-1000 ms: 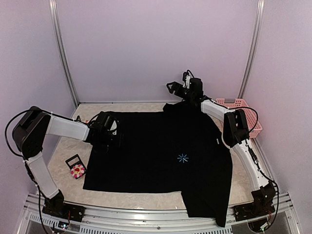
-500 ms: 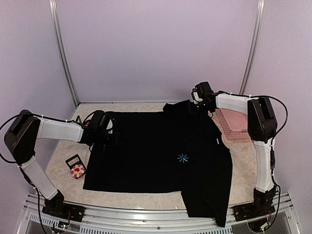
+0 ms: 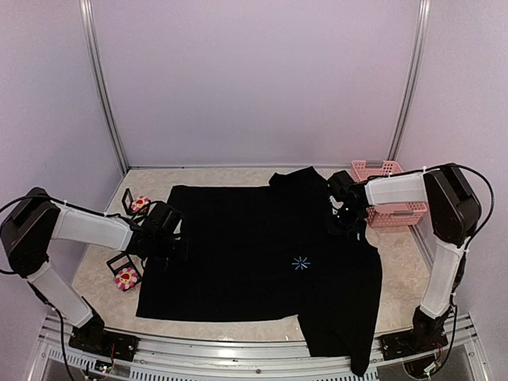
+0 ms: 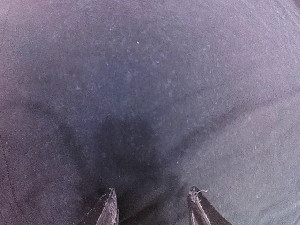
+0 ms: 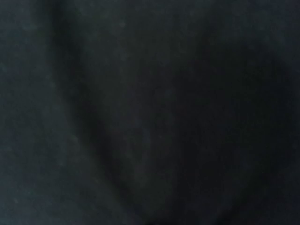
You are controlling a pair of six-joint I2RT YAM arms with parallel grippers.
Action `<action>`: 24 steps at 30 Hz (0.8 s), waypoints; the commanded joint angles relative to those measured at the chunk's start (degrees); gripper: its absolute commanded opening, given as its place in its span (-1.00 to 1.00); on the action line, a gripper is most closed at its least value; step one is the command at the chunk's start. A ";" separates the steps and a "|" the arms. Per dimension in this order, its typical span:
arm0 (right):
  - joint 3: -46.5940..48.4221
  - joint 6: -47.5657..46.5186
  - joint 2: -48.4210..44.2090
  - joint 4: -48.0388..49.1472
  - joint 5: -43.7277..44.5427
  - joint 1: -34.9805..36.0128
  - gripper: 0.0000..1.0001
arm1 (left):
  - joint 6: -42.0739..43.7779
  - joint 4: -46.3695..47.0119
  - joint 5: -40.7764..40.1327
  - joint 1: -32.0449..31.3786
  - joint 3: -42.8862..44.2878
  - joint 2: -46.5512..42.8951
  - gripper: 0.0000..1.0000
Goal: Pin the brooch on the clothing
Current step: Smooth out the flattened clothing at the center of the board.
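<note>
Lying on the surface point(image 3: 91, 266) at far left, the brooch point(image 3: 125, 278) sits just beside the clothing point(image 3: 262, 238), with a second flower brooch point(image 3: 139, 205) farther back. The left claw point(image 3: 165, 236) meets the clothing's left edge, fingers point(image 4: 107, 208) parted. The right claw point(image 3: 345, 216) is closed on the clothing's right shoulder; whether it pinches fabric cannot be seen. A pink basket point(image 3: 379, 168) stands just behind.

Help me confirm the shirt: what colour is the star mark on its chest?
Light blue star mark on a black shirt; top view shows it best.

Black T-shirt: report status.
Left gripper jaws open over black short-sleeved T-shirt; right gripper jaws shut at its shoulder. Pink-and-white plush flower brooch unpinned, beside shirt.
</note>
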 commanded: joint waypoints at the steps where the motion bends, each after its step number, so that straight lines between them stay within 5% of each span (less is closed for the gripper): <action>1: -11.01 6.60 -7.64 -8.01 2.16 2.66 -1.00 | -5.49 -6.36 -0.97 -5.13 -5.45 -5.65 -0.04; 7: -21.22 14.98 -19.77 -16.41 1.07 7.84 -1.00 | -10.93 -12.38 -3.55 -13.73 -9.99 -14.49 -0.04; 12: -14.01 11.81 -26.02 -19.69 -0.33 8.62 -0.92 | -7.75 -17.22 -7.05 -18.31 -4.35 -22.21 -0.04; 16: 2.11 4.27 -17.83 -17.67 2.68 6.58 -0.88 | 0.55 -16.07 -7.66 -13.77 4.34 -22.84 0.03; 20: 17.43 -1.19 -3.57 -14.10 3.63 2.96 -0.97 | 3.05 -7.83 -1.00 -2.88 7.88 -15.51 0.02; 24: 34.58 -5.01 10.95 -14.72 1.44 0.96 -1.00 | 3.36 -3.77 0.46 1.47 12.93 -6.45 0.01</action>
